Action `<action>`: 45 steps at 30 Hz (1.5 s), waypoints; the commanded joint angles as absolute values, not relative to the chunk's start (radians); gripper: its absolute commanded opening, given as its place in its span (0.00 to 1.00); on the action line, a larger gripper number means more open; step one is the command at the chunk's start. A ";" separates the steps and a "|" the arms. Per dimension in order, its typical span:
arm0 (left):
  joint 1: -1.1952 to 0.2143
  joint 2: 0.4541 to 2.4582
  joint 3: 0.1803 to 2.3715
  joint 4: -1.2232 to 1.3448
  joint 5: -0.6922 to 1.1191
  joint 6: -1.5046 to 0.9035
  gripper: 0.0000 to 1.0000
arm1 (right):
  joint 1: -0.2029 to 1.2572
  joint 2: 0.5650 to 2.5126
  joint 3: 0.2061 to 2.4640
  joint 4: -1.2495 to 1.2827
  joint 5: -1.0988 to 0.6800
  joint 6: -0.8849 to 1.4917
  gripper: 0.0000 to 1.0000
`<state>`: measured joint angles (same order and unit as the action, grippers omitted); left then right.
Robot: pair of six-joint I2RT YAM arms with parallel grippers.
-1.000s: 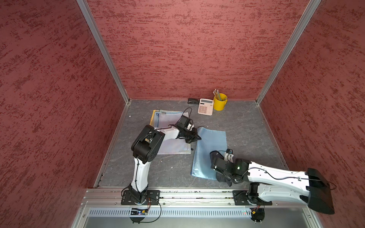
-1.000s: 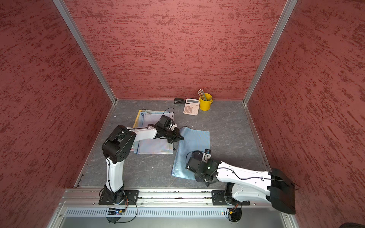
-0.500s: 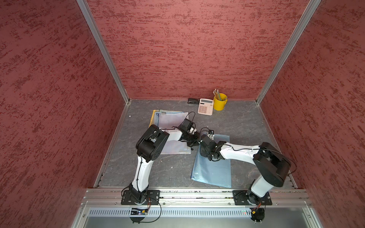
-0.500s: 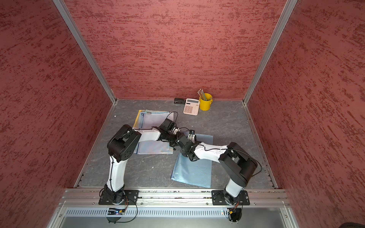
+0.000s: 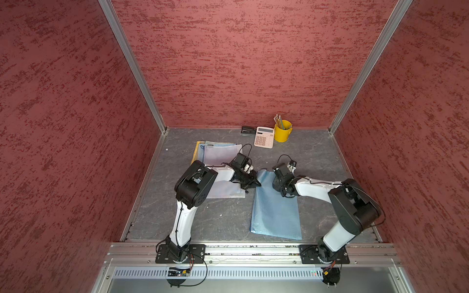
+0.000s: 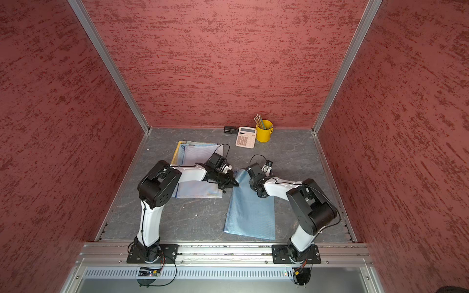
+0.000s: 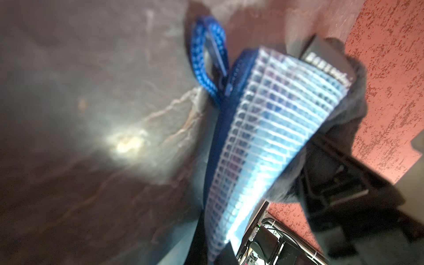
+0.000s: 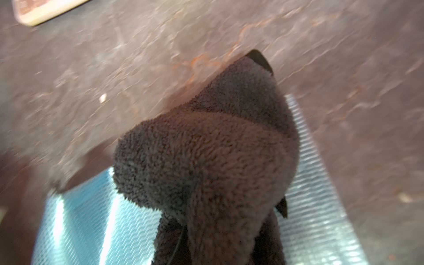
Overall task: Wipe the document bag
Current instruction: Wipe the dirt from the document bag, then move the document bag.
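Blue document bag (image 5: 275, 215) lies flat on the grey table (image 5: 215, 220), front and centre-right, between the two arms. Left gripper (image 5: 255, 183) is fully closed, tips down at the bag's far left corner — pinching or only pressing, cannot tell. Right gripper (image 5: 278, 185) is clamped tight on a dark grey cloth (image 8: 206, 160) — bunched on the bag's far edge and reaching just past it.

Red, rough-textured walls (image 5: 241, 63) close in three sides, and the back one rises just behind the yellow cup (image 5: 282, 132). Metal posts (image 5: 132, 66) stand in the corners on either side of the cup. The floor (image 5: 220, 215) is grey and veined. A calculator (image 5: 264, 137) lies just beside the cup, with a stapler (image 5: 248, 130) beyond it. A metal rail (image 5: 253, 250) edges the floor's side farthest from the cup.
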<state>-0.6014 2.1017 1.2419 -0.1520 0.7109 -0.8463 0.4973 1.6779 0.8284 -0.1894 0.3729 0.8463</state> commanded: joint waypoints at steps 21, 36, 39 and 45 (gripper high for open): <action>-0.146 1.987 1.614 -0.766 0.593 -0.425 0.00 | 0.462 1.476 1.115 -0.429 0.372 0.559 0.00; -0.057 2.099 1.677 -0.830 0.356 -0.348 0.71 | 0.458 1.489 1.053 -0.438 0.357 0.555 0.00; -0.048 2.020 1.672 -0.831 0.258 -0.341 0.77 | 0.446 1.501 1.038 -0.425 0.346 0.540 0.00; -0.083 1.818 1.558 -0.753 0.139 -0.320 0.80 | 0.361 1.607 1.031 -0.344 0.279 0.449 0.00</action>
<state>-0.0628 1.9118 1.6169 -0.8043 0.2352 -0.3466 0.3996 1.5539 1.0336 -0.4198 0.3099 0.5117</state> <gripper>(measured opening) 0.796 0.095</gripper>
